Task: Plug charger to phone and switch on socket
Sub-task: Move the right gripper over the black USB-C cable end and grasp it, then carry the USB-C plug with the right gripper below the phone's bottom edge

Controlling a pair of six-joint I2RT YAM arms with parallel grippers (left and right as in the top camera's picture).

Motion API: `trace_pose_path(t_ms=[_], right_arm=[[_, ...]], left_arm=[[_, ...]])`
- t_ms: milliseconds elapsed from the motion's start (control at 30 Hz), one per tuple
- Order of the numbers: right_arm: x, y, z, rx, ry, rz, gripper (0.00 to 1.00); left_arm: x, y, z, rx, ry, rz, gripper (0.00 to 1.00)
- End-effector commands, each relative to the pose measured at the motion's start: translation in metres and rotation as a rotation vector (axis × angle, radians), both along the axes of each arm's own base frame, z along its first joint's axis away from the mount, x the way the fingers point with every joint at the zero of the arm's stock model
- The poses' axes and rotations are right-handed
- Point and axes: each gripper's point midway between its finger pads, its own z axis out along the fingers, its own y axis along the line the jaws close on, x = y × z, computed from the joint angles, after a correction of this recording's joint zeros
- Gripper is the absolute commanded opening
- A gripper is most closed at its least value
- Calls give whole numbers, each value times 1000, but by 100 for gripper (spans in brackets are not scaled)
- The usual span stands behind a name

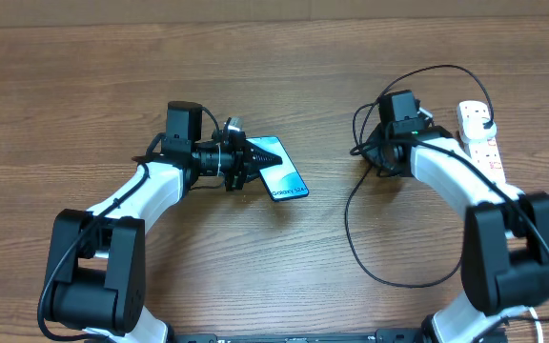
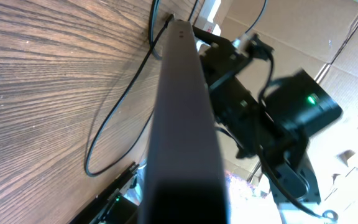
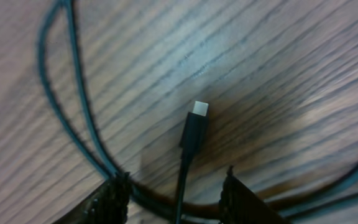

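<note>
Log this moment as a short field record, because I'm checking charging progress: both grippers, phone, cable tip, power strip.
left gripper: closed on the middle of the slim phone with its glossy light-blue screen
right gripper: open, fingers either side of the thin black charger cable
connector tip: small, black, lying on the wooden table, not in the phone
socket: white elongated power strip beside the right arm, not touched by either gripper

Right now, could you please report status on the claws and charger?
Left claw shut on phone. Right claw open, straddling charger tip on table. Phone not yet plugged.
</note>
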Motion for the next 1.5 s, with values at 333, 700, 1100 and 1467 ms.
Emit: trace_pose_path(t_ms=[333,700,1100,1467], right_arm=[[-4,14,-24,62,84,26,38],[-23,13,-52,64,195,5,19],[-6,11,-43,69,143,13,4],[16,39,84,188,-31,245,4]], left_arm=[[3,-3,13,-34,-62,-38,4],[3,-3,13,-37,-60,-40,4],[-7,-6,22,-92,-54,-90,4],[-12,-8,37,-164,-141,-158,4]])
